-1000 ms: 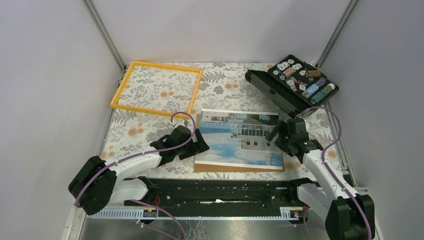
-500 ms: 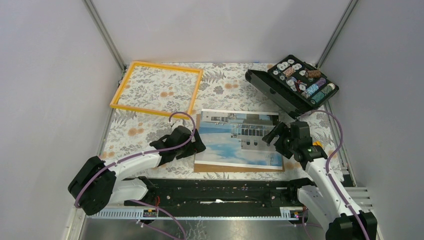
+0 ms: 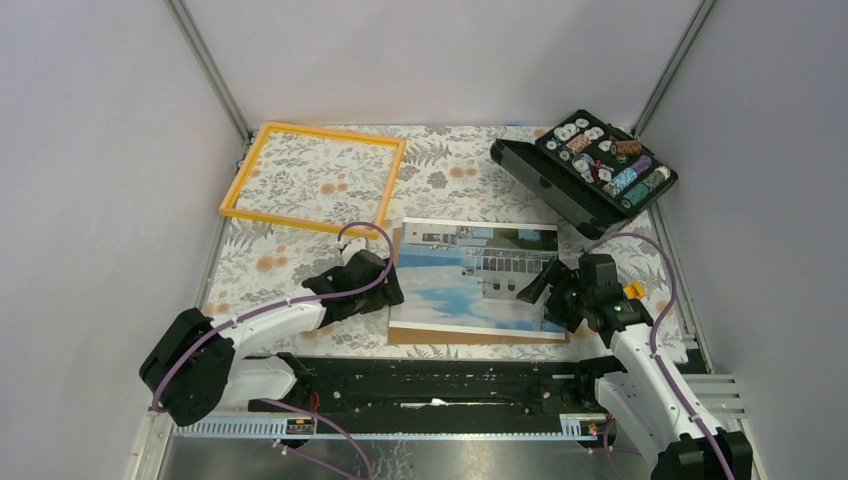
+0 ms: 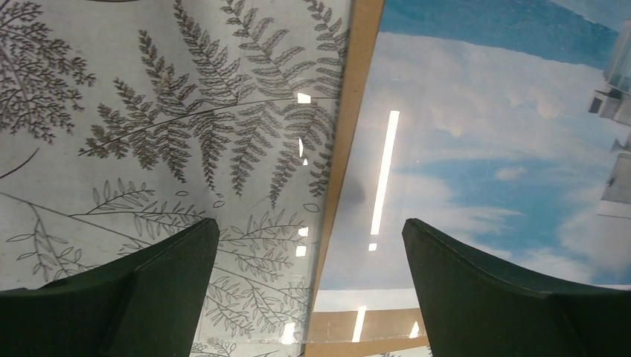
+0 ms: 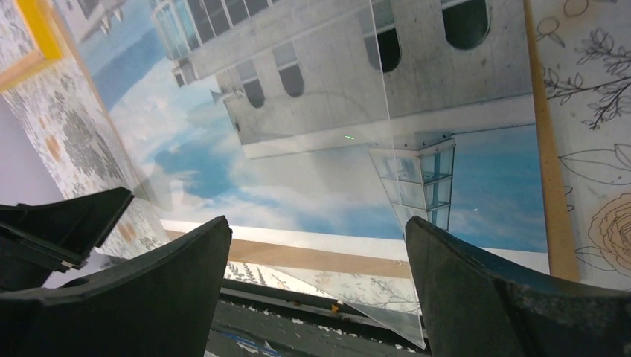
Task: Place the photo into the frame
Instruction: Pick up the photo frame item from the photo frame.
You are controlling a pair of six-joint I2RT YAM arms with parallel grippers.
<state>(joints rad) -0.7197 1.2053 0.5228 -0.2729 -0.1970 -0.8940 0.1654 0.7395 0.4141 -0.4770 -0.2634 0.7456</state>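
Rectangular cardboard-backed sky photo (image 3: pixel 470 285) lies flat, long axis left-right. The left gripper (image 4: pixel 309 232), spread, straddles its left edge; the right gripper (image 5: pixel 316 232), spread, is angled over its right end.

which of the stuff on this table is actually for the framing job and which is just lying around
For the job:
- photo, lying face up between the arms
- orange-yellow frame, far left

Just lying about:
- black case of small round parts, open, far right
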